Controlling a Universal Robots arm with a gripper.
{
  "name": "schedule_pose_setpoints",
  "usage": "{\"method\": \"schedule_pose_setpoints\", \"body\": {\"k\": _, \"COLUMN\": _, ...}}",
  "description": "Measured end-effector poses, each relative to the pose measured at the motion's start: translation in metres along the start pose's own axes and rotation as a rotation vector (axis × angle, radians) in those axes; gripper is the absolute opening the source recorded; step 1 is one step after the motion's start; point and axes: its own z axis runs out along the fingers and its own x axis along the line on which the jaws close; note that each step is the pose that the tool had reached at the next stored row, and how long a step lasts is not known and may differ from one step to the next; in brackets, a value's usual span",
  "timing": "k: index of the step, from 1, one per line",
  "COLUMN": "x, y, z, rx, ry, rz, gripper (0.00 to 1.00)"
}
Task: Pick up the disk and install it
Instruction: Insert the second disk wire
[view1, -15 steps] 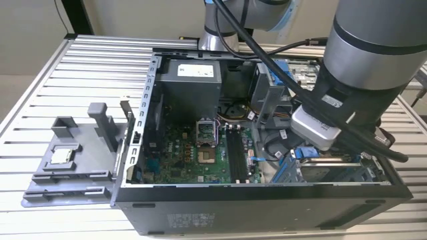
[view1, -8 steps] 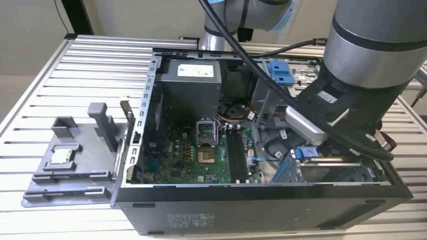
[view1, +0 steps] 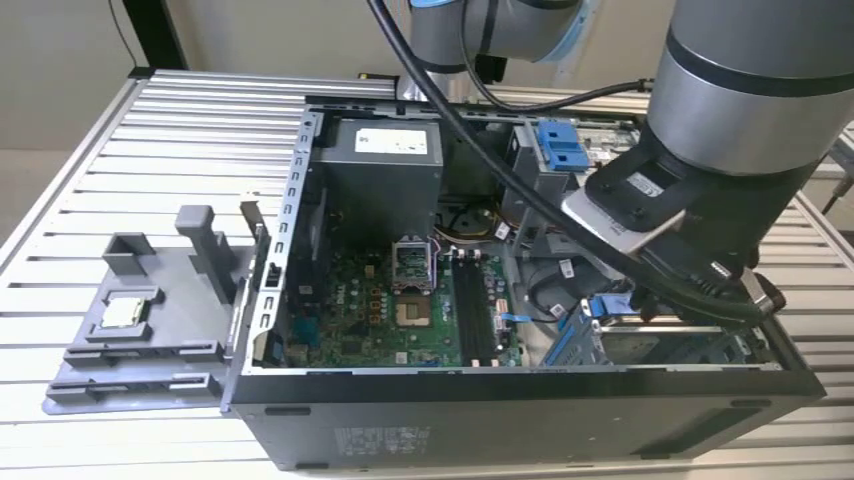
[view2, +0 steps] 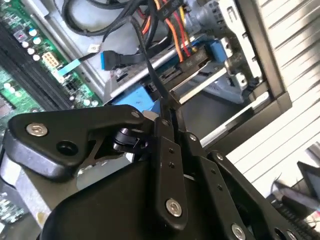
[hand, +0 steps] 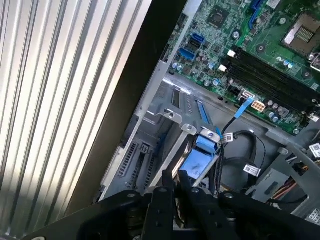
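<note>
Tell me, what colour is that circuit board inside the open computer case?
Green circuit board, clearest in the exterior view.

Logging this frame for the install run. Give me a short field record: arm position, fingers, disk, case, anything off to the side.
arm: reaching down into the open computer case, at the exterior view's right
gripper: low over the drive bay; fingers close together, with nothing between them
disk: blue frame at the fingertips, in the bay by the case wall; not grasped
motherboard: exposed, on the case floor
side fixture: grey tray outside the case, at the exterior view's left, holding a small square chip
</note>
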Motion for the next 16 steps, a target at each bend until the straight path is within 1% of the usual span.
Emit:
{"method": "schedule_pose_setpoints", "body": {"k": 1, "x": -0.0001, "y": -0.0001, "z": 0.0, "rx": -0.0164, "ry": -0.0065, "rz": 0.005, "gripper": 0.0}}
{"method": "schedule_pose_setpoints", "body": {"k": 2, "x": -0.0002, "y": -0.0002, "z": -0.0001, "rx": -0.0269, "ry": -0.0105, "rz": 0.008, "gripper": 0.0}}
{"method": "schedule_pose_setpoints", "body": {"k": 3, "x": -0.0003, "y": -0.0002, "z": -0.0001, "rx": -0.0298, "ry": -0.0125, "rz": 0.011, "gripper": 0.0}}
{"method": "schedule_pose_setpoints", "body": {"k": 4, "x": -0.0004, "y": -0.0003, "z": -0.0001, "rx": -0.0292, "ry": -0.0141, "rz": 0.014, "gripper": 0.0}}
{"method": "schedule_pose_setpoints", "body": {"k": 5, "x": -0.0006, "y": -0.0004, "z": -0.0002, "rx": -0.0268, "ry": -0.0168, "rz": 0.017, "gripper": 0.0}}
{"method": "schedule_pose_setpoints", "body": {"k": 6, "x": -0.0007, "y": -0.0005, "z": -0.0003, "rx": -0.0219, "ry": -0.0201, "rz": 0.02, "gripper": 0.0}}
{"method": "schedule_pose_setpoints", "body": {"k": 7, "x": -0.0007, "y": -0.0005, "z": -0.0003, "rx": -0.0158, "ry": -0.0251, "rz": 0.024, "gripper": 0.0}}
{"method": "schedule_pose_setpoints", "body": {"k": 8, "x": -0.0007, "y": -0.0006, "z": -0.0003, "rx": -0.0094, "ry": -0.0317, "rz": 0.028, "gripper": 0.0}}
{"method": "schedule_pose_setpoints", "body": {"k": 10, "x": -0.0007, "y": -0.0005, "z": -0.0003, "rx": 0.0026, "ry": -0.0507, "rz": 0.039, "gripper": 0.0}}
{"method": "schedule_pose_setpoints", "body": {"k": 11, "x": -0.0007, "y": -0.0005, "z": -0.0003, "rx": 0.0071, "ry": -0.0579, "rz": 0.046, "gripper": 0.0}}
{"method": "schedule_pose_setpoints", "body": {"k": 12, "x": -0.0007, "y": -0.0005, "z": -0.0003, "rx": 0.0093, "ry": -0.0607, "rz": 0.055, "gripper": 0.0}}
{"method": "schedule_pose_setpoints", "body": {"k": 13, "x": -0.0008, "y": -0.0006, "z": -0.0003, "rx": 0.0097, "ry": -0.0598, "rz": 0.066, "gripper": 0.0}}
{"method": "schedule_pose_setpoints", "body": {"k": 14, "x": -0.0008, "y": -0.0006, "z": -0.0003, "rx": 0.0094, "ry": -0.057, "rz": 0.079, "gripper": 0.0}}
{"method": "schedule_pose_setpoints", "body": {"k": 15, "x": -0.0007, "y": -0.0006, "z": -0.0003, "rx": 0.0086, "ry": -0.053, "rz": 0.095, "gripper": 0.0}}
{"method": "schedule_pose_setpoints", "body": {"k": 16, "x": -0.0007, "y": -0.0005, "z": -0.0003, "rx": 0.0083, "ry": -0.0515, "rz": 0.101, "gripper": 0.0}}
